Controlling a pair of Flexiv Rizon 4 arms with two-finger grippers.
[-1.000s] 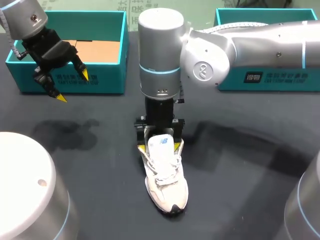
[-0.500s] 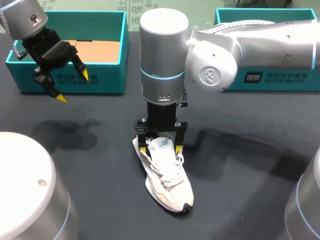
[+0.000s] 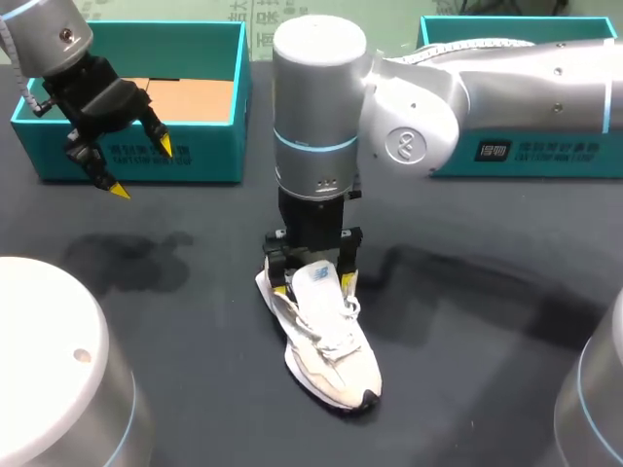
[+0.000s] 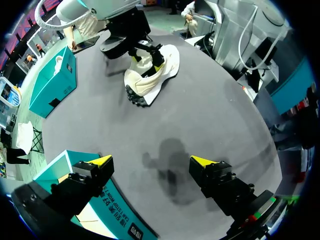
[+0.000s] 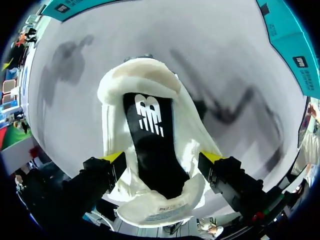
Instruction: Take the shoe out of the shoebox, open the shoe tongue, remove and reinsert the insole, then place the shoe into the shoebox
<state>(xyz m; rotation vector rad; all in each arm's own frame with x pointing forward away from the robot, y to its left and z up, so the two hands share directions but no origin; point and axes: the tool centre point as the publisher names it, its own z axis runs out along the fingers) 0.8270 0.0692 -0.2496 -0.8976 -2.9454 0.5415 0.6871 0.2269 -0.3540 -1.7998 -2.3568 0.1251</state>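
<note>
shoe (image 3: pixel 326 341) on the table (image 3: pixel 487 389), heel sides clamped between right jaws; left jaws gape wide by the shoebox (image 3: pixel 209 151).

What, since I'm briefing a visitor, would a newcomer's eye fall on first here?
The white shoe at the centre, sole down, with the right arm standing upright over it, jaws gripping its collar from both sides. Next, the left arm, whose open jaws hang empty in front of the teal shoebox.

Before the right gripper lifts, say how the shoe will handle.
Probably light: the shoe looks like a soft fabric trainer. Its collar seems floppy, bowing in the right gripper. Its sole looks narrow, so it may tip.
</note>
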